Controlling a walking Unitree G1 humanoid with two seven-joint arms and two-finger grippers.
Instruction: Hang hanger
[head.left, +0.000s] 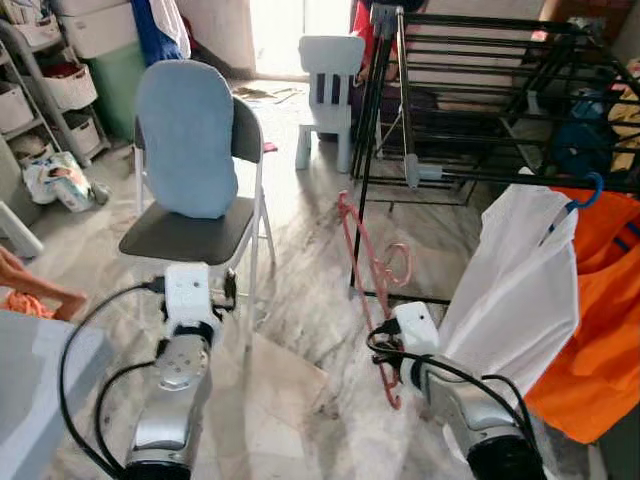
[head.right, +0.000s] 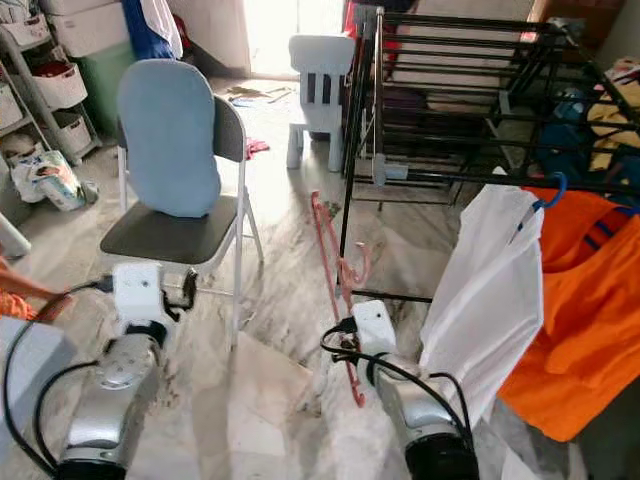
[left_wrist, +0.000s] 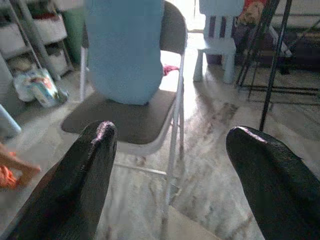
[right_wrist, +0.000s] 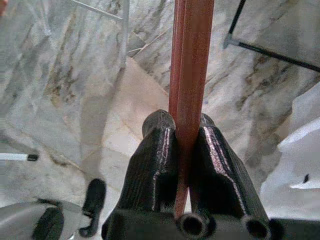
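Observation:
A pink plastic hanger (head.left: 362, 275) stands nearly upright above the marble floor, its hook (head.left: 400, 265) pointing toward the black drying rack (head.left: 480, 100). My right gripper (right_wrist: 186, 122) is shut on the hanger's lower bar (right_wrist: 192, 60), low and just right of the rack's near leg. On the rack's right end hang a white garment (head.left: 520, 280) on a blue hanger and an orange garment (head.left: 600, 320). My left gripper (left_wrist: 170, 150) is open with nothing between its fingers, held low in front of a folding chair.
The folding chair (head.left: 190, 235) with a blue cushion (head.left: 188, 135) stands ahead on the left. Behind it is a small white child's chair (head.left: 330, 80). Storage shelves (head.left: 45, 90) line the far left. A person's leg shows at the left edge.

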